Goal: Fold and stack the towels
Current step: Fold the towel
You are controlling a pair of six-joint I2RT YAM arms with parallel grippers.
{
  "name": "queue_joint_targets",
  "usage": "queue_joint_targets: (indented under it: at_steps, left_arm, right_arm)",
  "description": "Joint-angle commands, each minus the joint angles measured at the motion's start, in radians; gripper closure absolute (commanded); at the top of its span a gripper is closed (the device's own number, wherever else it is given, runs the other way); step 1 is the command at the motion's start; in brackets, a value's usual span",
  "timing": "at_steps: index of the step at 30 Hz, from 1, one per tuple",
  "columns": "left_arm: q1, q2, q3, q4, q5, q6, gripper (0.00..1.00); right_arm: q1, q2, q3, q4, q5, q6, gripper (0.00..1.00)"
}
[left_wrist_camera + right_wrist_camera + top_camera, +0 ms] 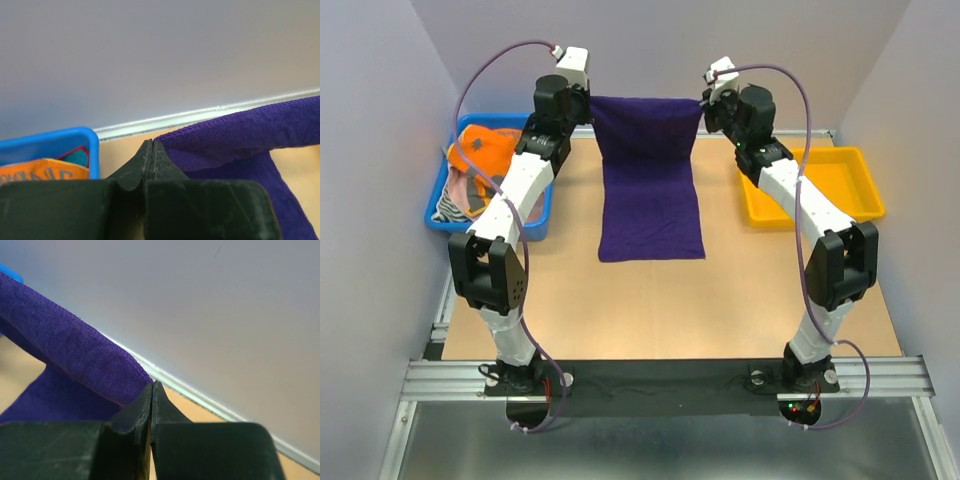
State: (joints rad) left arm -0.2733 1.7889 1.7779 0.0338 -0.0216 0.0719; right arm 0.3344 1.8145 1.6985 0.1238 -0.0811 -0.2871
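The dark purple towel (pixel 650 175) hangs stretched between both arms at the back of the table, its lower part lying flat on the wood. My left gripper (pixel 588 100) is shut on its top left corner, and my right gripper (pixel 704 103) is shut on its top right corner. In the left wrist view the purple towel (pixel 240 135) runs off to the right from my shut gripper (pixel 151 145). From my shut gripper (pixel 152 386) in the right wrist view the purple towel (pixel 60 347) runs off to the left. A grey-and-orange towel (pixel 478 160) lies crumpled in the blue bin.
A blue bin (pixel 535 222) stands at the table's left edge, its corner also in the left wrist view as the blue bin (pixel 75 137). A yellow tray (pixel 810 190) stands at the right edge. Grey walls close in the back and sides.
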Motion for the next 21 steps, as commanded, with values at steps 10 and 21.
queue_joint_targets:
  at_steps: [10,21]
  left_arm:
    - [0.003,0.003,-0.209,0.034,0.072,-0.026,1.00]
    - [0.014,0.181,0.046,-0.118,0.065,-0.055,1.00]
  right_arm:
    - [-0.014,-0.004,-0.229,0.062,-0.023,-0.015,1.00]
    - [-0.034,0.161,-0.044,0.074,0.044,-0.026,0.99]
